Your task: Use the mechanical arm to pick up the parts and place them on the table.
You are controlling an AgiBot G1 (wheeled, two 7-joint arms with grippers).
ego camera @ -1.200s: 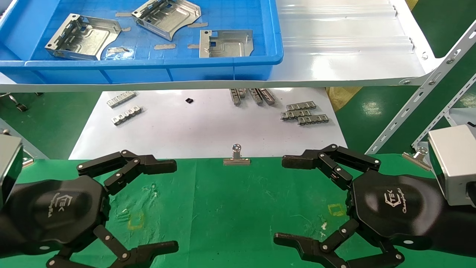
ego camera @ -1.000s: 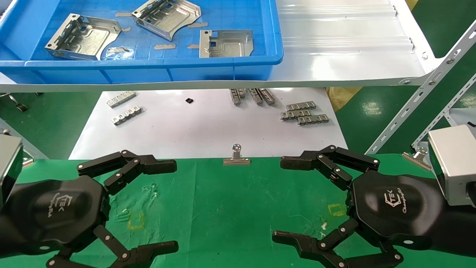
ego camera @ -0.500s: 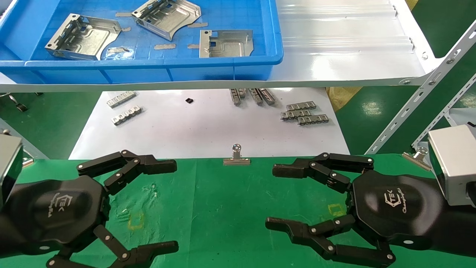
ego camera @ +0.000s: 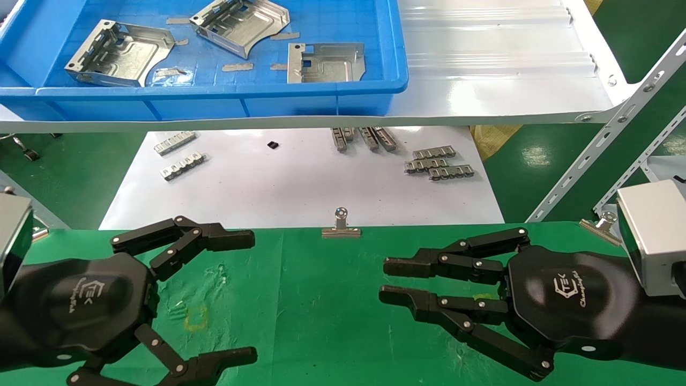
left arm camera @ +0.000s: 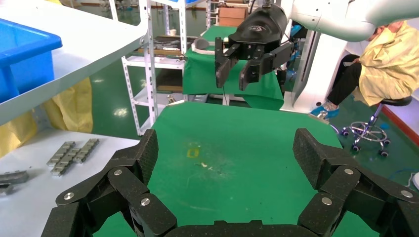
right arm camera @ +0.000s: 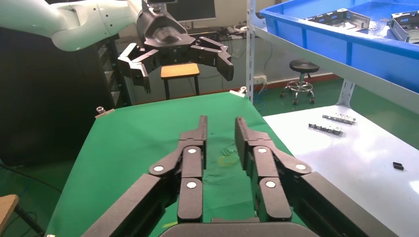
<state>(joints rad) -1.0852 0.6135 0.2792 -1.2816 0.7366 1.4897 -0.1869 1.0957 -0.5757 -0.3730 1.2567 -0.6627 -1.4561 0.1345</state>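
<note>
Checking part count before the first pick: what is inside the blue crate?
The crate holds three parts, with tape scraps on the floor. Its far end is out of view.

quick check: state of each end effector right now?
Left end effector: open, empty, over the table.
Right end effector: nearly closed, small gap, holding nothing.

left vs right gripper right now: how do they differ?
Fingers: the left gripper has them spread wide; the right gripper has them nearly together, with a narrow gap left. Pose: the left gripper's fingers splay outward, while the right gripper's run almost parallel toward the middle of the table. Shared: both are black TEK grippers, empty, over the green table; the parts sit in the blue crate.
</note>
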